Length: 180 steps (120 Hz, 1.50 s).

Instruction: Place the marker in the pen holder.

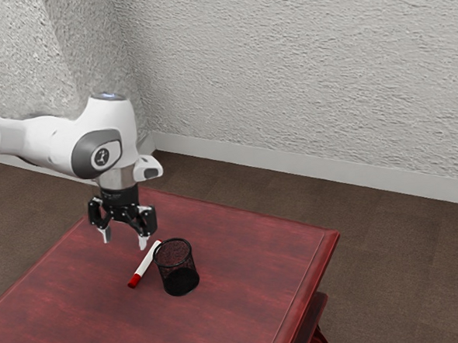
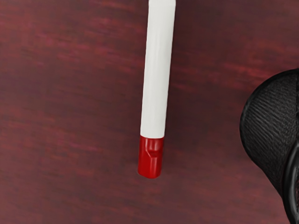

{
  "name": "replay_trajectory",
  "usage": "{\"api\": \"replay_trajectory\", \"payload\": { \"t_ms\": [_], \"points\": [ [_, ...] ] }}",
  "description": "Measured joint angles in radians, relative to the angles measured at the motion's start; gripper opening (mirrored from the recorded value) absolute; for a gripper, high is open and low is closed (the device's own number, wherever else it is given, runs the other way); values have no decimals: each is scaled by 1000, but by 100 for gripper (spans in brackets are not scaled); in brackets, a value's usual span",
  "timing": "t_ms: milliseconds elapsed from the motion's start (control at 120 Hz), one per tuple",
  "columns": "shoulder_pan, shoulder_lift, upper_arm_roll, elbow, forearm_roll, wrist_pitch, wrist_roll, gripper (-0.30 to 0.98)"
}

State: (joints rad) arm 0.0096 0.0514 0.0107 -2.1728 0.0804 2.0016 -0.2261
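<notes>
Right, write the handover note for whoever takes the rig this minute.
Pincer: the black two-finger pincer is open and empty, above the table.
Job's things: the white cylindrical marker with a red end lies flat on the dark red wooden table, beside the upright, round black mesh pen holder.
Done: neither grasp nor placement.
Left: grip the marker, lift it, lower it into the holder, let go.
</notes>
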Motion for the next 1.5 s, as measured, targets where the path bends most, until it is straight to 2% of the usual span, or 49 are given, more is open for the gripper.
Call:
{"api": "replay_trajectory", "payload": {
  "t_ms": [158,358,633,1042,1500],
  "points": [
    [-2,17,0,-8,-21,55,0,45],
    [-1,37,0,-3,-29,94,1,35],
    [-1,92,11,4,-80,138,5,32],
    [13,185,18,71,-92,169,41,31],
    [41,260,20,124,-140,195,104,27]
  ]
}}
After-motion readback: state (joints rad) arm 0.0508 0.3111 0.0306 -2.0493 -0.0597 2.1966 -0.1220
